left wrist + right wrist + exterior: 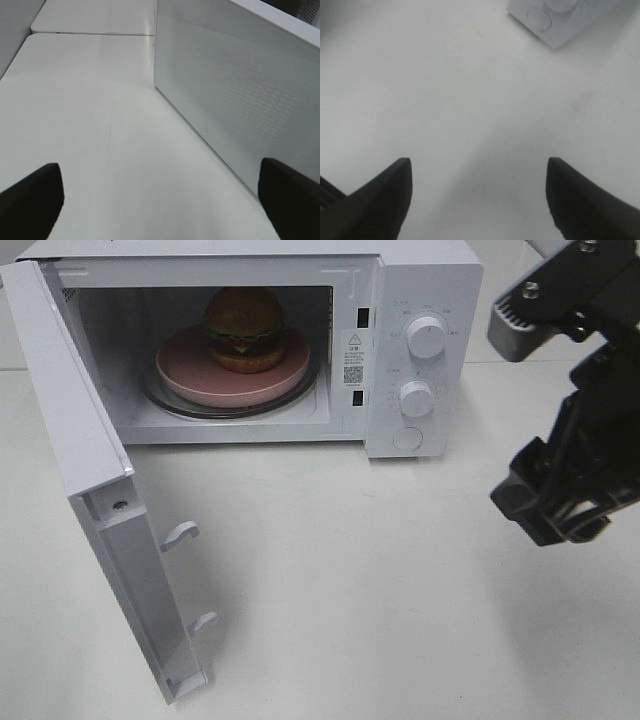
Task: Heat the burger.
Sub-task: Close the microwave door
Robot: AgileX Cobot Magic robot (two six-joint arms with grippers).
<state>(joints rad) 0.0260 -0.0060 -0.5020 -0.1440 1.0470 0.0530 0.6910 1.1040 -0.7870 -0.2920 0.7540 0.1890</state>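
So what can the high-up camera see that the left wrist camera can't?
Only the high camera shows inside the microwave: the burger on its pink plate, plus the two knobs. Only the left wrist camera shows the left gripper, open, and the dotted outer face of the door. Both show the open door and the white table.

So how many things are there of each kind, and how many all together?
Microwave: 1
Burger: 1
Plate: 1
Glass tray: 1
Knobs: 2
Button: 1
Grippers: 2, left gripper and right gripper
Total: 9
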